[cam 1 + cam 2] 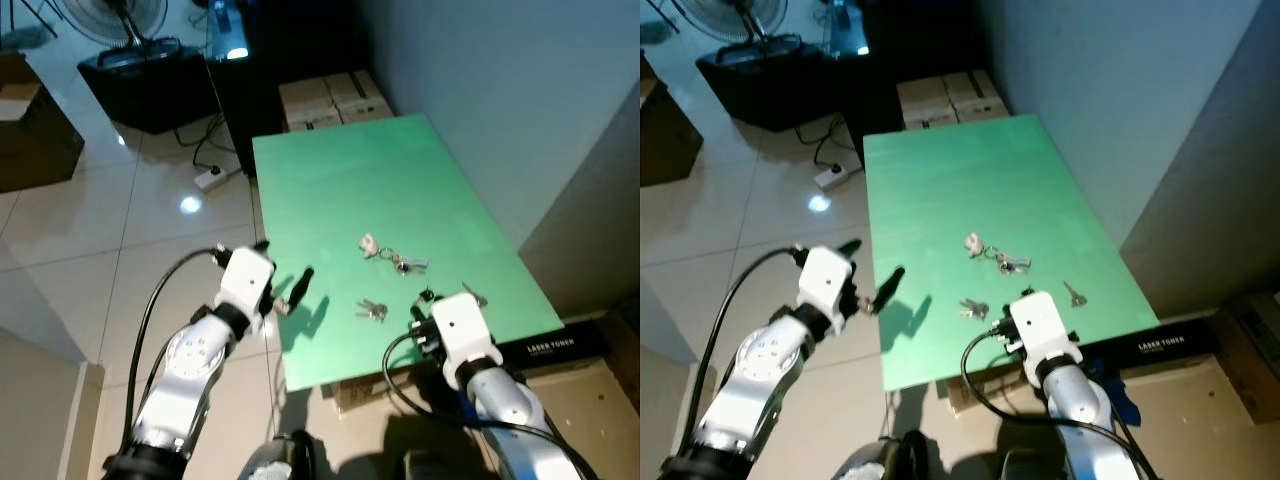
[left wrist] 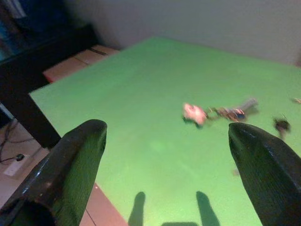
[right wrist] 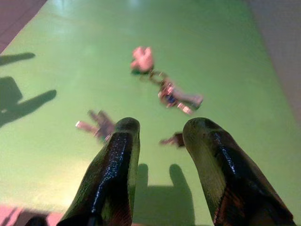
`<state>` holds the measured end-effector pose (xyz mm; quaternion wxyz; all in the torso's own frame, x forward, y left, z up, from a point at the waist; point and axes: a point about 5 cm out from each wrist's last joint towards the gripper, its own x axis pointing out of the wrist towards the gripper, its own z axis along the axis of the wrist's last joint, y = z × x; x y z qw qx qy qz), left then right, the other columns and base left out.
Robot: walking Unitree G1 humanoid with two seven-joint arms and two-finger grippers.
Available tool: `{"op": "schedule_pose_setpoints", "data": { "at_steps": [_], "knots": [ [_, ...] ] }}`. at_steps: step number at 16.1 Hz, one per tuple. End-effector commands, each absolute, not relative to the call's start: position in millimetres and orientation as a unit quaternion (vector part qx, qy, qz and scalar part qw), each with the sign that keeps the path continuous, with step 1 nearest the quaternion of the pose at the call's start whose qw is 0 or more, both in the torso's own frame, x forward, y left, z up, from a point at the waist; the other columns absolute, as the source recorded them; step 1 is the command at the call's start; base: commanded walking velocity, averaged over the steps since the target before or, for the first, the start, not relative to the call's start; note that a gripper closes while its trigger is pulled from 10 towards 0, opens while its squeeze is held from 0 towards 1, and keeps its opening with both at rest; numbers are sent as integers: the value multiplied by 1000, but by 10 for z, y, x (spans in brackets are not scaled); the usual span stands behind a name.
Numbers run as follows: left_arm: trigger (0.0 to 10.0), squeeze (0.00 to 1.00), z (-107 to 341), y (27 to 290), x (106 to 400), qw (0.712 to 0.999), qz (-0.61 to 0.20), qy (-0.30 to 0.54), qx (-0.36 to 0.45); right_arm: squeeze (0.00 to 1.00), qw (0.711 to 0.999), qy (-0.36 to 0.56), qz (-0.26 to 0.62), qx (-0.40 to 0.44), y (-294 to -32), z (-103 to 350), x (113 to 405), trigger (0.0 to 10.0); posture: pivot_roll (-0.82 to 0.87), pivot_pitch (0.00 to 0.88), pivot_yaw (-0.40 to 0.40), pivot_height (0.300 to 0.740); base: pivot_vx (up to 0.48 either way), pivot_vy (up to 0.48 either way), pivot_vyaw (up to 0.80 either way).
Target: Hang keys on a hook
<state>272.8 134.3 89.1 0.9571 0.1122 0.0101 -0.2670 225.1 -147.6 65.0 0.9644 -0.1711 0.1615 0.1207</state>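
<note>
Green worktop (image 1: 340, 180) carries the keys (image 1: 405, 263) with a pink tag near its middle, so bring your right gripper (image 3: 160, 141), fingers apart, straight over them before closing, while the left gripper (image 2: 164, 155) waits spread wide at the left edge.

A home room: tiled floor (image 1: 60, 250); standing fan (image 1: 115, 20); cardboard boxes (image 1: 335, 100).
</note>
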Motion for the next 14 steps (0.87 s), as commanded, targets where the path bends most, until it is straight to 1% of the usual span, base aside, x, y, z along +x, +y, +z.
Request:
{"op": "schedule_pose_setpoints", "data": {
  "at_steps": [1, 3, 6, 8, 10, 12, 14],
  "knots": [
    [10000, 0, 893, 1320, 2712, 949, -292, 18, 120, 0, 957, 190, 135, -171, -1445, 528, 2242, 10000, -161, 138, 93, 740, 0, 0, 0],
    [10000, 0, 887, 1307, 2721, 947, -298, 23, 114, 0, 955, 207, 138, -164, -1434, 418, 2341, 10000, -161, 149, 105, 740, 0, 0, 0],
    [10000, 0, 906, 1293, 2735, 942, -314, 27, 119, 0, 945, 231, 147, -177, -1449, 267, 2449, 10000, -148, 173, 109, 740, 0, 0, 0],
    [10000, 0, 925, 1288, 2741, 939, -321, 26, 118, 0, 946, 233, 144, -175, -1452, 230, 2516, 10000, -134, 187, 111, 740, 0, 0, 0],
    [10000, 0, 938, 1286, 2700, 933, -339, 27, 115, 0, 950, 211, 143, -182, -1437, 229, 2653, 10000, -108, 208, 116, 740, 0, 0, 0],
    [10000, 0, 970, 1303, 2639, 930, -348, 20, 117, 0, 959, 178, 121, -185, -1432, 285, 2788, 10000, -79, 219, 117, 740, 0, 0, 0],
    [10000, 0, 989, 1339, 2628, 939, -328, 18, 106, 0, 969, 134, 118, -173, -1401, 439, 2807, 10000, -81, 210, 106, 740, 0, 0, 0]
  ]
}}
